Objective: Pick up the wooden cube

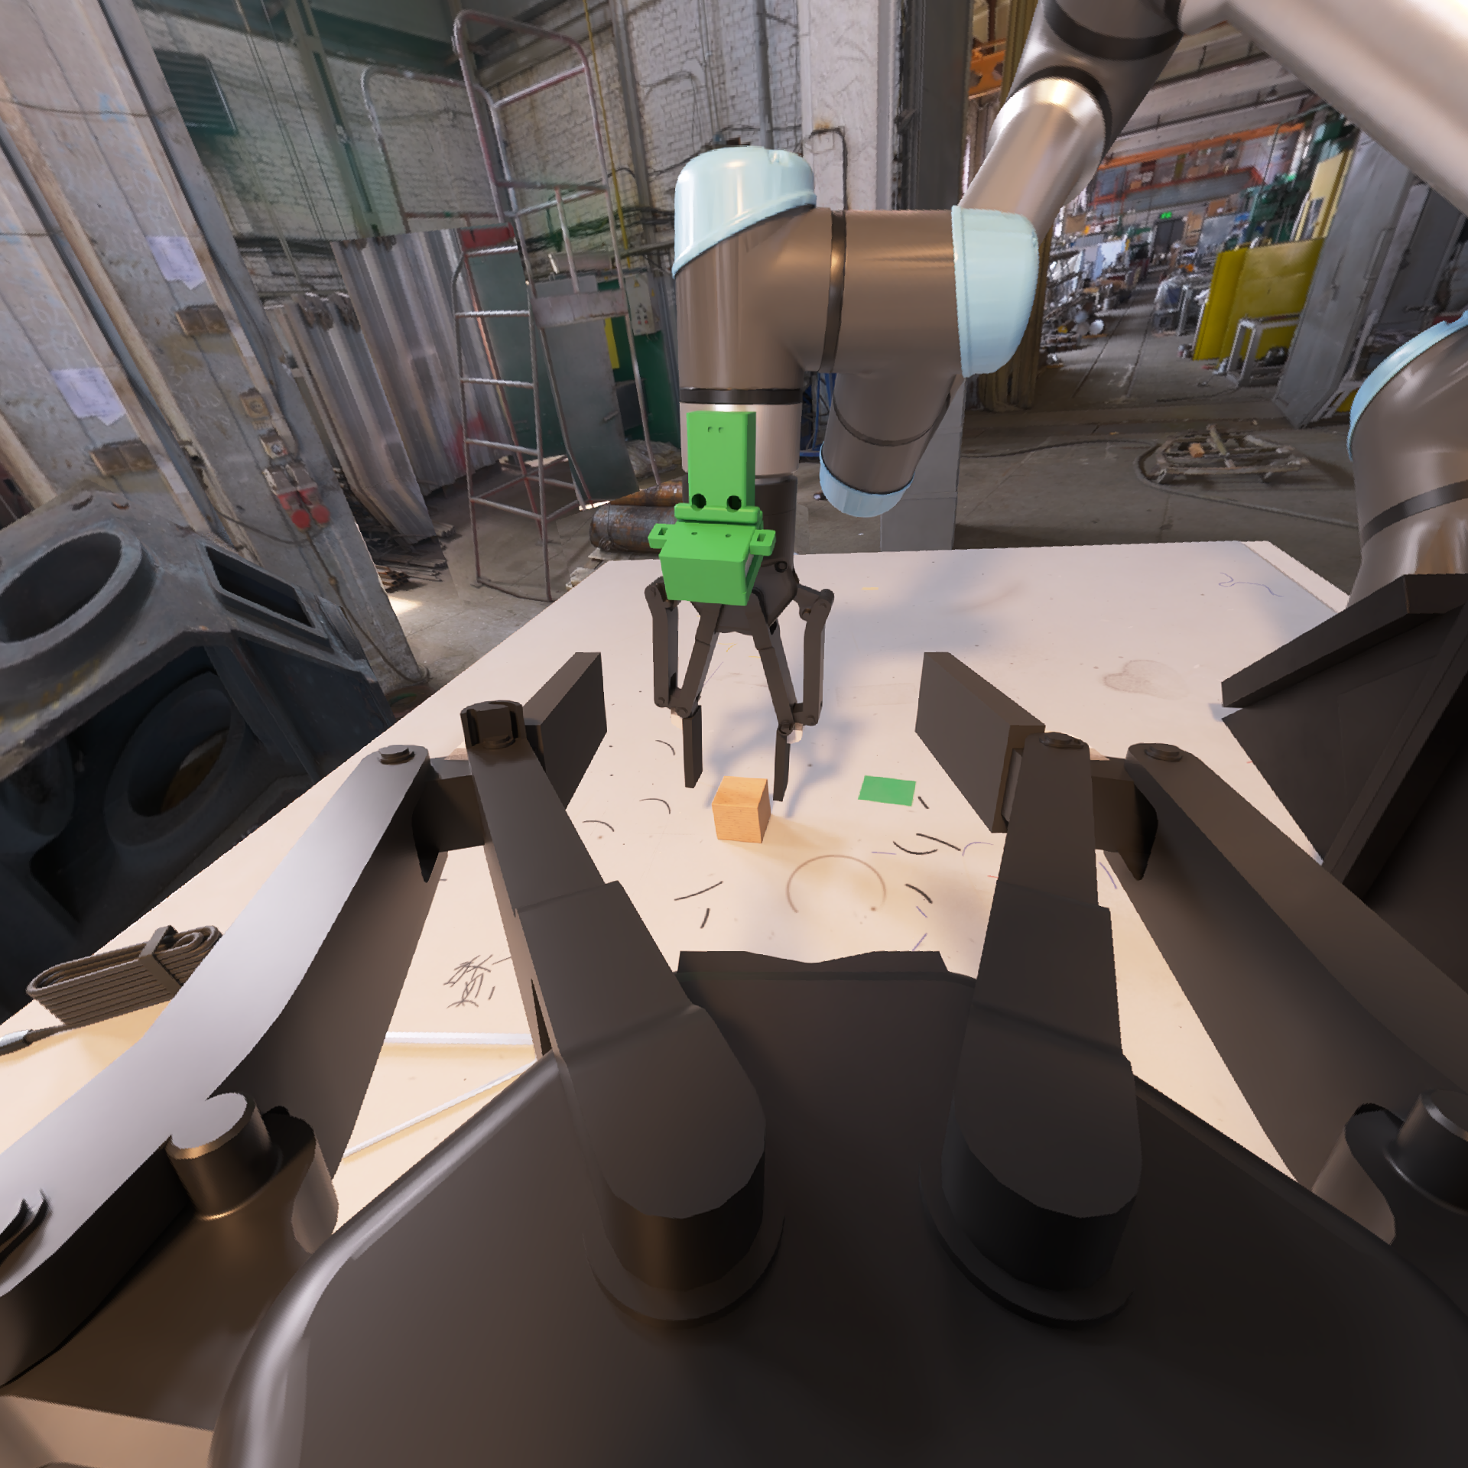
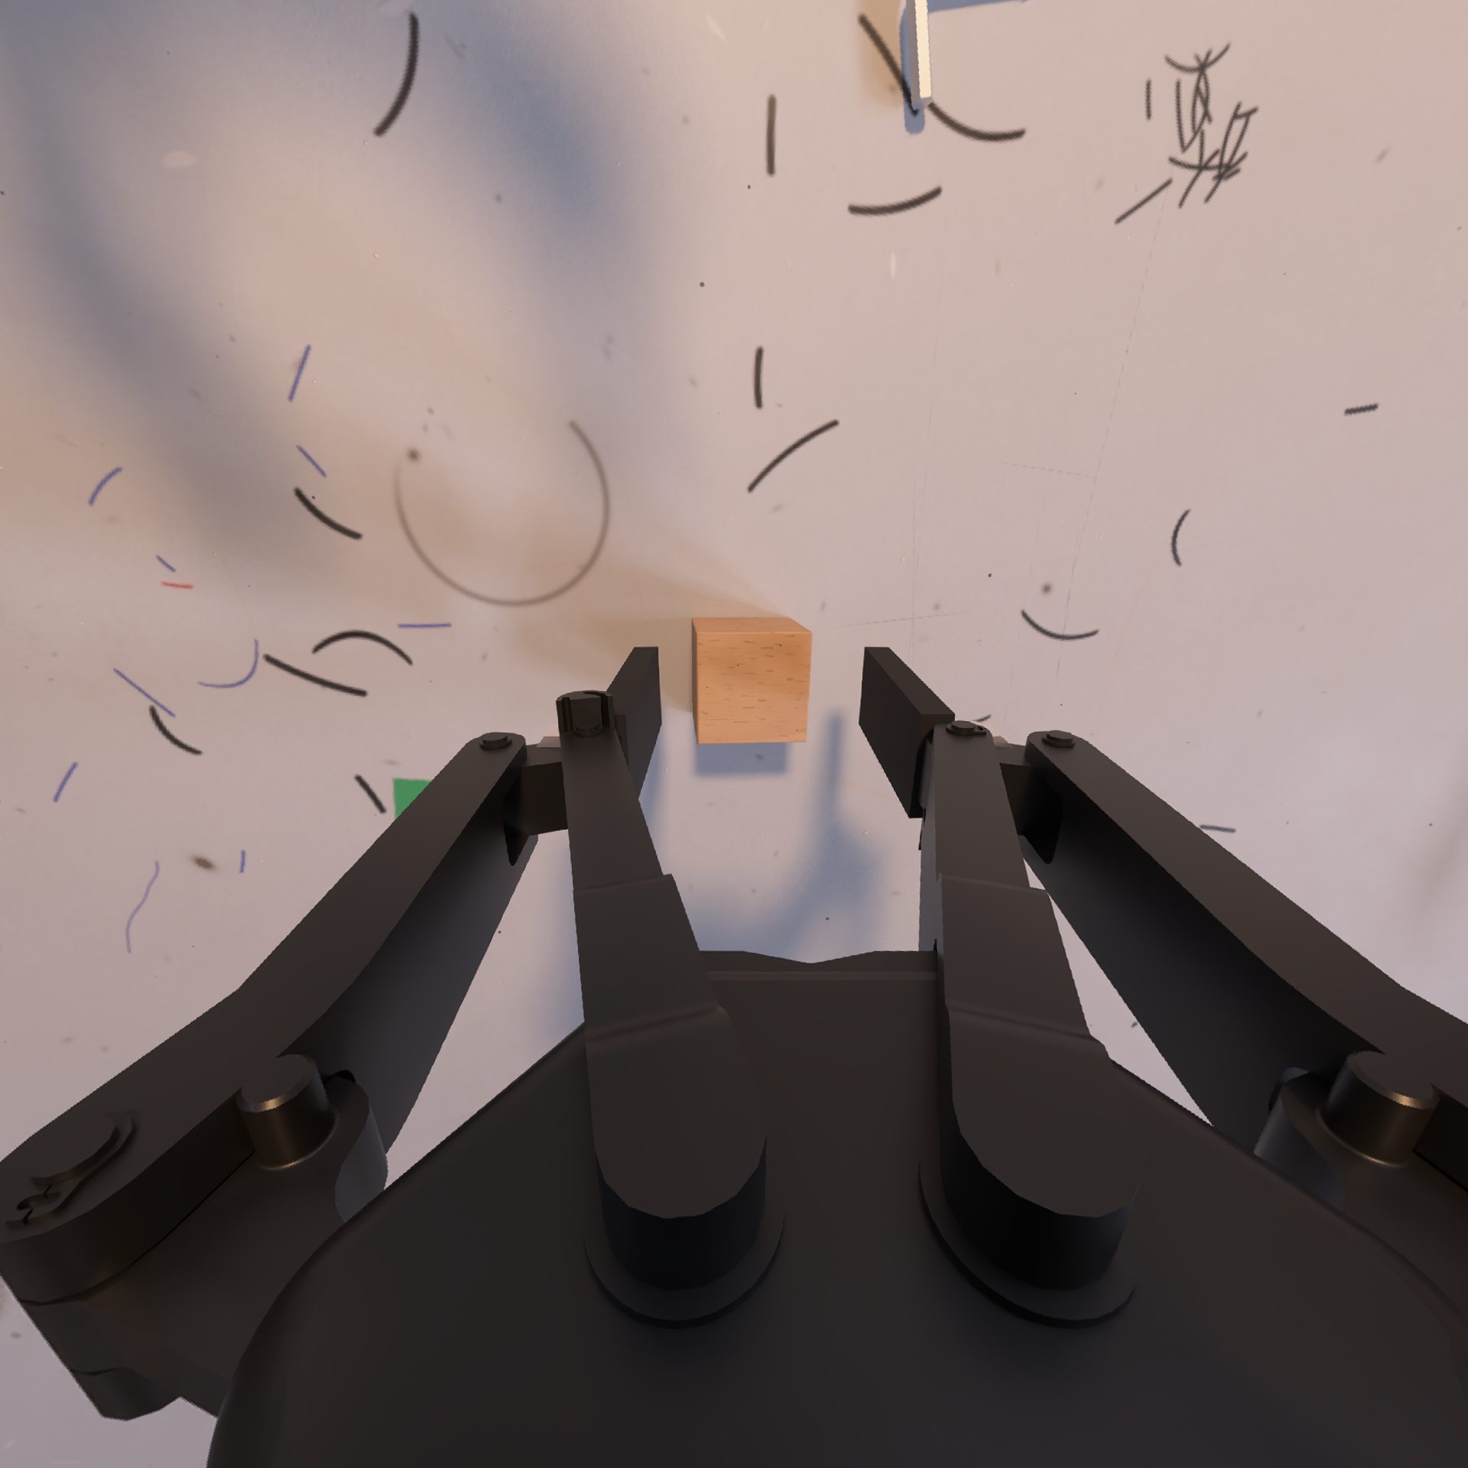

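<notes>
The wooden cube (image 1: 740, 809) is small and light brown and rests on the white table (image 1: 1033, 635). My right gripper (image 1: 737, 766) hangs over it, pointing down, with a green mount on its wrist. In the right wrist view the cube (image 2: 751, 683) lies between the open fingers of my right gripper (image 2: 762, 675), with a gap on each side and no contact. My left gripper (image 1: 762, 687) is open and empty, held above the table some way short of the cube.
A flat green square (image 1: 887, 790) lies on the table just right of the cube in the left wrist view. Pen marks cover the tabletop. A ribbed grey object (image 1: 119, 977) sits near the table's left edge. The right arm's links (image 1: 834, 302) rise behind the cube.
</notes>
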`<act>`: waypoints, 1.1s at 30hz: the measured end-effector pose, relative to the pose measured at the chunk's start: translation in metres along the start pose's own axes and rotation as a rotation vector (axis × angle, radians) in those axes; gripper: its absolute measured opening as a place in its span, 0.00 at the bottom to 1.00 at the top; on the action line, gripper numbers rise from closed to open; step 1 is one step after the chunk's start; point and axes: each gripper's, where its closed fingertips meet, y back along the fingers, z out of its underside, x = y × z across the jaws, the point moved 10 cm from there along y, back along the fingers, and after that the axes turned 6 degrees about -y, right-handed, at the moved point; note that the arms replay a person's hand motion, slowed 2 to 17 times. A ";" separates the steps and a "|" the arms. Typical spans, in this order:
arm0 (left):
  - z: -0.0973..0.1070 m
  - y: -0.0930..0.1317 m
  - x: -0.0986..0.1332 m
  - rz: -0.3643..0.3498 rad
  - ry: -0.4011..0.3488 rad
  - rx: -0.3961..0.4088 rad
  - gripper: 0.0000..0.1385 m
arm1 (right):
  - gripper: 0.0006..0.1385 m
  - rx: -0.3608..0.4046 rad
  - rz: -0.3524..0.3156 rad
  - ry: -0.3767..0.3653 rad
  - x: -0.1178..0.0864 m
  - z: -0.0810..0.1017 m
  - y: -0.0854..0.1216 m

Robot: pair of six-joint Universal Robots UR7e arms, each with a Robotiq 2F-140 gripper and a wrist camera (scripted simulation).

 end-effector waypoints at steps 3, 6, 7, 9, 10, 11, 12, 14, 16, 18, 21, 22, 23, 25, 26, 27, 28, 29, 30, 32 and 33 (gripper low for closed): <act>0.000 0.001 0.000 0.001 0.000 0.003 0.74 | 0.49 0.002 -0.009 -0.006 0.002 0.000 -0.005; 0.000 0.001 -0.001 0.001 0.000 0.005 0.74 | 0.48 -0.001 -0.015 -0.012 0.003 0.001 -0.010; 0.000 0.002 -0.001 0.001 0.001 0.005 0.74 | 0.48 -0.002 -0.017 -0.013 0.003 0.002 -0.011; 0.001 0.002 -0.001 0.002 0.004 0.007 0.74 | 0.48 -0.002 -0.022 -0.015 0.003 0.002 -0.014; 0.001 0.002 -0.002 0.003 0.005 0.007 0.74 | 0.48 -0.002 -0.025 -0.015 0.003 0.002 -0.015; 0.001 0.002 -0.002 0.004 0.006 0.008 0.74 | 0.48 -0.002 -0.027 -0.016 0.003 0.002 -0.017; 0.001 0.001 -0.002 0.005 0.007 0.008 0.74 | 0.48 -0.001 -0.029 -0.016 0.003 0.002 -0.018; 0.001 0.001 -0.002 0.006 0.009 0.008 0.74 | 0.47 -0.002 -0.032 -0.017 0.003 0.002 -0.020; 0.002 0.001 -0.002 0.007 0.009 0.008 0.74 | 0.47 -0.002 -0.035 -0.018 0.003 0.002 -0.022; 0.002 0.000 -0.002 0.008 0.008 0.007 0.74 | 0.47 -0.001 -0.039 -0.019 0.003 0.002 -0.024; 0.002 -0.001 -0.002 0.010 0.007 0.006 0.74 | 0.46 0.000 -0.045 -0.018 0.002 0.002 -0.026; 0.002 -0.001 -0.001 0.011 0.006 0.006 0.74 | 0.45 0.000 -0.047 -0.018 0.002 0.002 -0.026; 0.001 -0.001 -0.001 0.012 0.005 0.005 0.74 | 0.45 0.000 -0.048 -0.018 0.002 0.002 -0.027; 0.001 -0.002 -0.001 0.014 0.004 0.004 0.74 | 0.45 -0.001 -0.050 -0.019 0.002 0.002 -0.028; 0.001 -0.002 0.000 0.015 0.003 0.004 0.74 | 0.44 -0.001 -0.052 -0.019 0.002 0.002 -0.028; 0.001 -0.003 0.000 0.016 0.002 0.004 0.74 | 0.44 -0.001 -0.053 -0.020 0.002 0.002 -0.028; 0.001 -0.003 0.000 0.018 0.002 0.003 0.74 | 0.44 -0.001 -0.054 -0.021 0.002 0.002 -0.029; 0.001 -0.003 0.000 0.019 0.001 0.003 0.74 | 0.44 -0.002 -0.054 -0.021 0.002 0.002 -0.029; 0.001 -0.004 0.001 0.020 0.001 0.002 0.74 | 0.44 -0.002 -0.055 -0.021 0.002 0.003 -0.029; 0.001 -0.004 0.001 0.022 0.000 0.002 0.74 | 0.43 -0.004 -0.056 -0.021 0.002 0.003 -0.029; 0.001 -0.005 0.001 0.023 0.000 0.001 0.74 | 0.43 -0.004 -0.056 -0.022 0.002 0.003 -0.029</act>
